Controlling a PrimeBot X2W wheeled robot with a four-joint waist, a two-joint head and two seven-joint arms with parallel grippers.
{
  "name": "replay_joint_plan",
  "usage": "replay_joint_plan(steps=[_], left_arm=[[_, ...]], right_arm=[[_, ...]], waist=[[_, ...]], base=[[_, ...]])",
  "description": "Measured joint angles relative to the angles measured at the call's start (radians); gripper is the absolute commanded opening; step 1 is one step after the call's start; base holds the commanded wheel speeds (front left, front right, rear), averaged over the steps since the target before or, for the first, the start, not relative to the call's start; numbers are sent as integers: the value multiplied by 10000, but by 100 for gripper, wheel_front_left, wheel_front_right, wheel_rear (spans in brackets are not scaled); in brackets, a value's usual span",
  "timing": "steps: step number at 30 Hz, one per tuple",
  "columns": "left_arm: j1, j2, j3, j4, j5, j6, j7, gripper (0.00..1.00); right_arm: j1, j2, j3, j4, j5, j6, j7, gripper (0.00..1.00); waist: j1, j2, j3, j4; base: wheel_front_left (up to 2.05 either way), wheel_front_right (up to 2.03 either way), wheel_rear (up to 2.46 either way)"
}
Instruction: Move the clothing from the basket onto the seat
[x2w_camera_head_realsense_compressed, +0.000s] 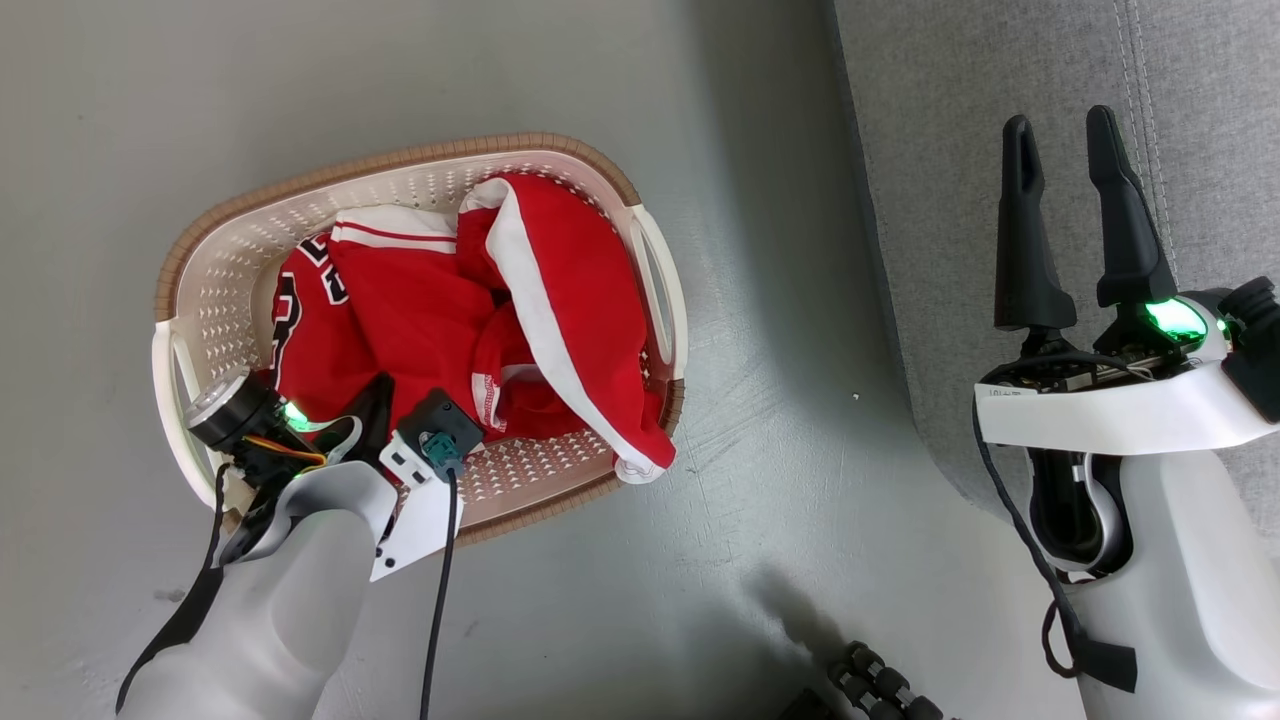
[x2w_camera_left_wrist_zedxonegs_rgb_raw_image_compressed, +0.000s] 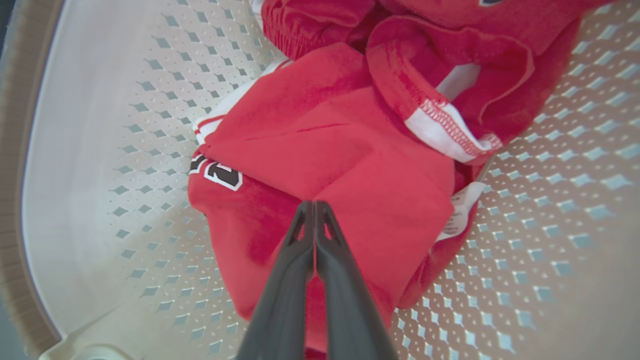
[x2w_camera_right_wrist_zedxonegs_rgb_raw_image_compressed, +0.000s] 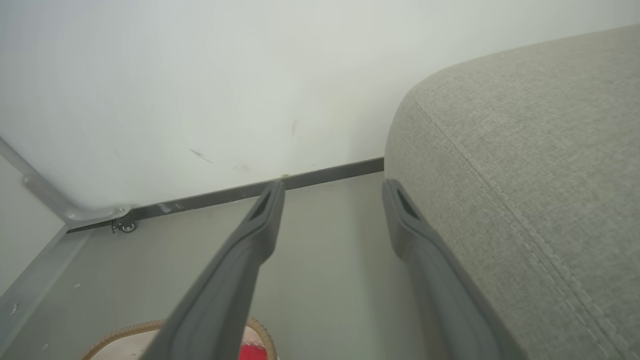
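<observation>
The clothing (x2w_camera_head_realsense_compressed: 440, 300), 2 bright red garments, lies bunched inside the basket (x2w_camera_head_realsense_compressed: 215, 270) at the left centre of the head view. None of it is on the seat (x2w_camera_head_realsense_compressed: 1000, 150) yet, which takes up the right side of that view. The white-trimmed piece (x2w_camera_head_realsense_compressed: 545, 300) hangs over the basket's right rim, and the lettered jersey (x2w_camera_head_realsense_compressed: 300, 310) sits toward the left wall.

The step in hand looks like the first pick. In the left wrist view, the left end effector (x2w_camera_left_wrist_zedxonegs_rgb_raw_image_compressed: 314, 205) is clenched at frame centre, tips together on a pucker of red fabric just right of the dark lettering. Creases run into the tips, so I judge it has pinched a fold. The right end effector (x2w_camera_head_realsense_compressed: 1060, 120) is released, its fingers spread at the upper right over the seat's edge, with nothing between them.

The next move calls for a lift high enough to clear the brown rim. A carry rightward across the floor (x2w_camera_head_realsense_compressed: 780, 400) to the seat would follow. The draped trim could snag or drag its neighbour along.
</observation>
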Motion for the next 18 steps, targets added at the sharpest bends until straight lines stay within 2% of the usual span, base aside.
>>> replay_joint_plan(steps=[11, 18], left_arm=[[-164, -322, 232, -232, -230, 364, -435, 0], [-164, -255, 545, -366, -550, 587, -895, 0]], right_arm=[[-134, 0, -75, 25, 71, 0, 0, 100], [-133, -2, -105, 65, 155, 0, 0, 100]], waist=[[0, 0, -119, 61], [0, 0, -279, 156]], base=[[0, 0, 0], [0, 0, 0]])
